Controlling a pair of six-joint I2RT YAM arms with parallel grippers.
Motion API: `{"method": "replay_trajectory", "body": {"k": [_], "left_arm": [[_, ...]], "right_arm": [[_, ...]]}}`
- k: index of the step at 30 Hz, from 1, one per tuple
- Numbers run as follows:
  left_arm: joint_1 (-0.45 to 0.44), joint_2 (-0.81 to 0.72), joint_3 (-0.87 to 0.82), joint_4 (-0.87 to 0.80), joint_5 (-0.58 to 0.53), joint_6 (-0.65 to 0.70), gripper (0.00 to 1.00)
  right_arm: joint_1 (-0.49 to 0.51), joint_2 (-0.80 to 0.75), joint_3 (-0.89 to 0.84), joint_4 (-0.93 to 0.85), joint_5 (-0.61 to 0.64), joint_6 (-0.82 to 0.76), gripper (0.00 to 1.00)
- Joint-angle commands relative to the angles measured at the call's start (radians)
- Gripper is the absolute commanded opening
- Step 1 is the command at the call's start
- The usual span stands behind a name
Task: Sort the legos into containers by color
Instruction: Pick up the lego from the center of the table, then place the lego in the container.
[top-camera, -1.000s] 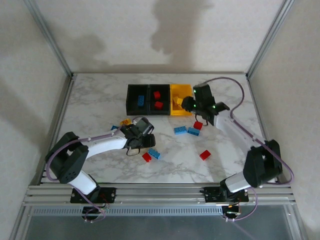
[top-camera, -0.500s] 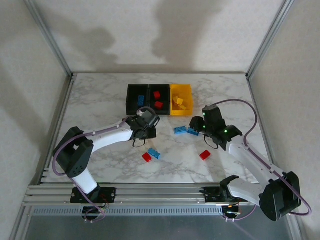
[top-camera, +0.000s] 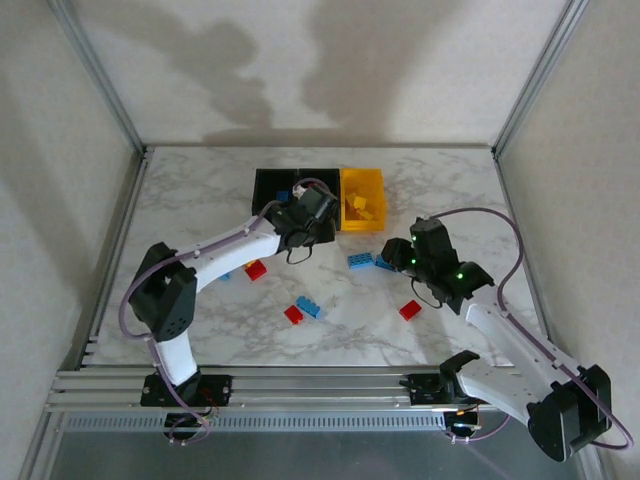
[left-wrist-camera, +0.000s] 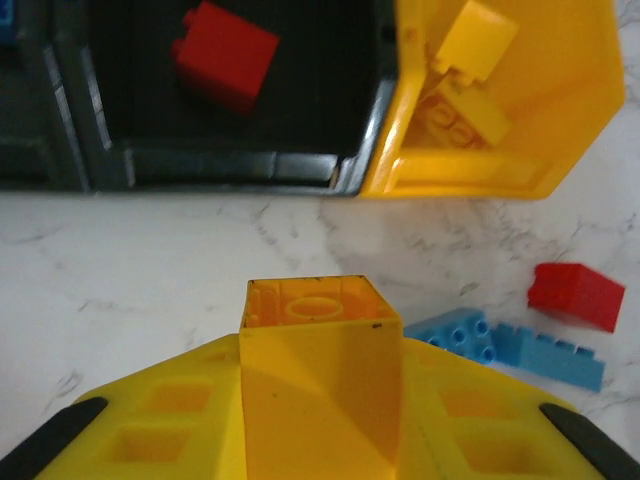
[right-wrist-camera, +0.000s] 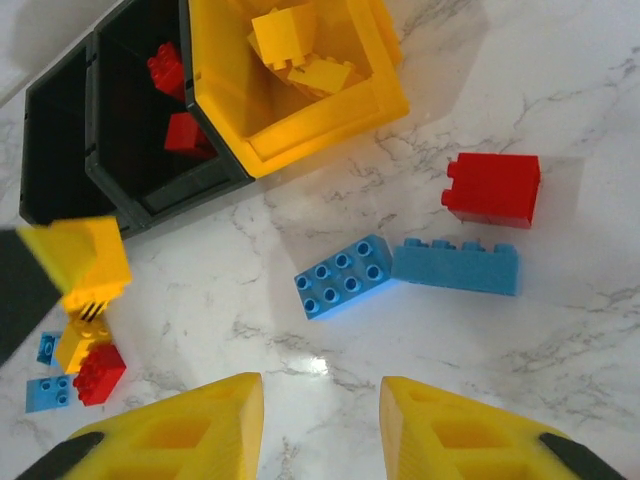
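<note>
Yellow brick (left-wrist-camera: 320, 340) was pinched between left fingers (left-wrist-camera: 150, 420), above desk (left-wrist-camera: 150, 260), just short of bins. It hung near where middle black bin (left-wrist-camera: 230, 165) met yellow bin (left-wrist-camera: 575, 120). Yellow bin held yellow pieces (left-wrist-camera: 470, 60); black bin held red block (left-wrist-camera: 225, 55). Right fingers (right-wrist-camera: 205, 420) stood slightly apart, empty, above two blue bricks (right-wrist-camera: 345, 277) and loose red brick (right-wrist-camera: 492, 188) on desk.

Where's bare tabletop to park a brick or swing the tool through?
Free: marble left of the black bins, and right of the yellow bin toward the far corner. Crowded: in front of the bins, around the blue bricks.
</note>
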Motion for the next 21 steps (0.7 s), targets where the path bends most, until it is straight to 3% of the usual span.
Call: {"method": "replay_trajectory", "body": {"k": [1, 12, 21], "left_arm": [[-0.003, 0.071, 0.115, -0.033, 0.008, 0.028, 0.24], [-0.013, 0.352, 0.492, -0.078, 0.030, 0.040, 0.24], [-0.019, 0.616, 0.848, -0.185, 0.055, 0.052, 0.25]], "right_arm": [[0.016, -0.067, -0.046, -0.045, 0.025, 0.050, 0.35], [0.018, -0.193, -0.143, -0.097, 0.029, 0.095, 0.36], [0.018, -0.206, -0.159, -0.113, 0.054, 0.106, 0.36]]}}
